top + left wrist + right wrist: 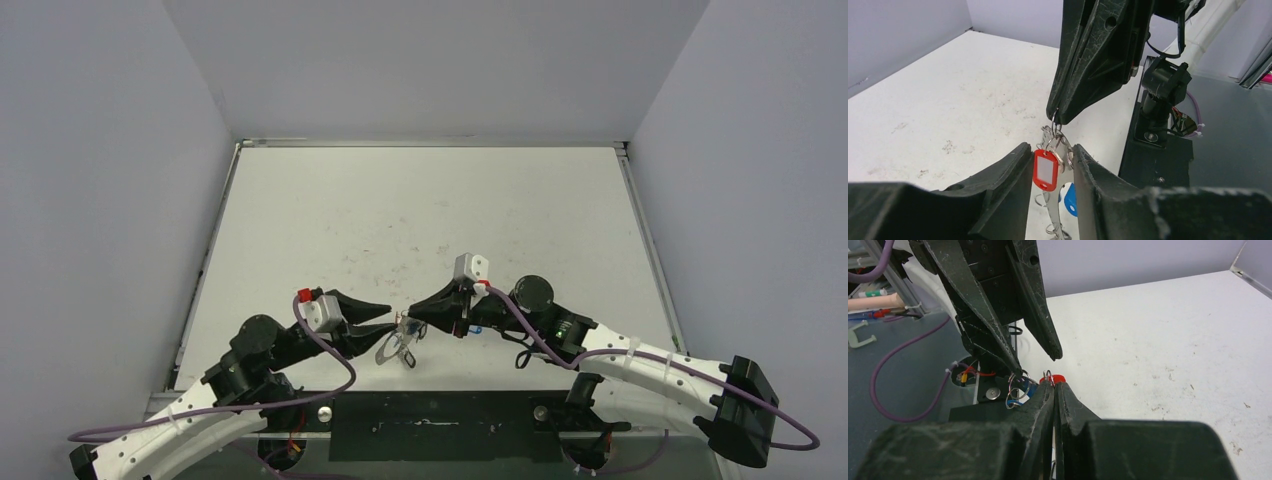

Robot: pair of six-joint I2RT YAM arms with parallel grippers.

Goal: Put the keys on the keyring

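1. The left gripper [1052, 148] is seen nearest. Its fingers [1003, 190] are blunt wedges of matte black plastic with a rough, scuffed grain. They are held partly apart, and nothing is seen clamped between them.
2. In the gap between those fingers a red tag [1046, 170] hangs upright. It is a glossy plastic oblong with rounded corners and a pale window. Silver metal of the keys [1064, 150] lies just beside the other pad; whether it touches cannot be told.
3. Below the gap a blue tag [1070, 198] is half hidden by a finger. A silvery strip with small rings beneath it is cut off by the frame's edge.
4. Just above the gap the right gripper [1054, 386] is held level. Its tapered, scratched black fingers are pressed together on a thin wire loop of the keyring [1055, 121]. The rest of the hoop is tangled among small split rings and is hard to trace.
5. Beyond the fingers the table [938, 110] is seen, white, matte and speckled with faint marks.
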